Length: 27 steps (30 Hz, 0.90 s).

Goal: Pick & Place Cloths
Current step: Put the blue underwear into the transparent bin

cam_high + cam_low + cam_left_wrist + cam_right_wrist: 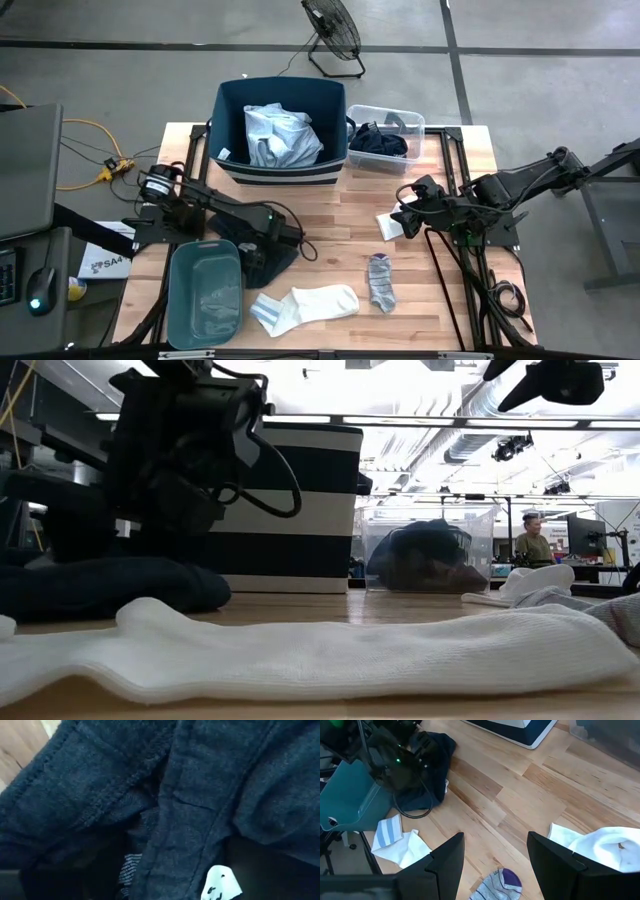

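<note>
Spanning the scene: a wooden table (330,215). Sitting at its far edge: a navy fabric bin (280,95) with a striped base, holding a light blue shirt (280,135). Standing just beside the bin: a clear tub (415,125) containing a dark garment (378,142). Resting at the near left corner: a teal tub (205,292). Lying bunched beside that tub, under the left arm: a dark navy garment (270,262). Pressing down onto its folds: the left gripper (268,250), fingers against the fabric, standing wide apart, though not possible to tell whether gripping anything. Lying along the near edge: a white sock with a blue-striped cuff (305,305). Hovering above the right half of the table: the right gripper (495,865), fingers standing apart and holding nothing. Lying bunched just beside it: a white cloth (390,225). Resting nearer the front edge: a small grey sock (380,282).
</note>
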Tool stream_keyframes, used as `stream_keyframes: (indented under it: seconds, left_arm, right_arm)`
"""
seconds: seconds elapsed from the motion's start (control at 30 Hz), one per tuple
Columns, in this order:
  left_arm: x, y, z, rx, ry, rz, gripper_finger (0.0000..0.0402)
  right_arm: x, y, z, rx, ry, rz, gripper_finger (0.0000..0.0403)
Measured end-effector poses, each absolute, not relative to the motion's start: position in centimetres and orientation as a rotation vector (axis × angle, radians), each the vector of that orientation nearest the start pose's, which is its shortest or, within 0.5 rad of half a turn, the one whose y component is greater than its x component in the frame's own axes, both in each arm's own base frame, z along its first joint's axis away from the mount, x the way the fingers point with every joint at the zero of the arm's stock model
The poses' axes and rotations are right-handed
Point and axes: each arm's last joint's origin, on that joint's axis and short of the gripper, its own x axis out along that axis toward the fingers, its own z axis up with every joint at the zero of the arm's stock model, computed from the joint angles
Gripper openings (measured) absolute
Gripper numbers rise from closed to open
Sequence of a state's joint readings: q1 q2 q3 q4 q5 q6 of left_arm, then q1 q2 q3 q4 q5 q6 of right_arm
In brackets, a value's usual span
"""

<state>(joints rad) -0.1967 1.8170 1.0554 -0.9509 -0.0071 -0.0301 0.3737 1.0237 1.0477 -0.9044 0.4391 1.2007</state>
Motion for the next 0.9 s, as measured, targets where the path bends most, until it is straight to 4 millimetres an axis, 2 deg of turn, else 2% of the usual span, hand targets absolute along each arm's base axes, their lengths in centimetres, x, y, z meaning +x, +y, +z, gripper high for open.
stream_keyframes:
  seconds: [0.1, 0.2, 0.43, 0.57, 0.67, 0.77, 0.9]
  left_arm:
    - [28.4, -5.6, 13.6, 0.152, 1.715, -0.115, 0.0276]
    - [28.5, -5.7, 13.6, 0.150, 1.705, -0.116, 0.0219]
    - [28.8, -5.8, 13.5, 0.111, 1.678, -0.136, 0.0031]
    - [29.0, -5.9, 13.7, 0.070, 1.664, -0.138, 0.0019]
    - [29.9, -6.2, 14.8, 0.046, 1.646, -0.152, 0.0012]
    - [30.7, -6.3, 16.9, 0.062, 1.647, -0.149, 0.0012]
    - [32.2, -6.5, 21.7, 0.087, 1.502, -0.132, 0.0012]
  right_arm:
    - [17.8, 5.6, 32.2, 0.787, 0.646, -0.518, 0.0207]
    - [17.8, 5.7, 32.2, 0.788, 0.647, -0.516, 0.0207]
    - [17.7, 5.6, 32.2, 0.784, 0.653, -0.518, 0.0207]
    - [17.7, 5.6, 32.2, 0.775, 0.655, -0.515, 0.0207]
    - [17.7, 5.7, 32.2, 0.761, 0.662, -0.505, 0.0207]
    - [17.7, 5.7, 32.2, 0.737, 0.678, -0.485, 0.0207]
    - [17.6, 6.0, 32.2, 0.671, 0.686, -0.454, 0.0207]
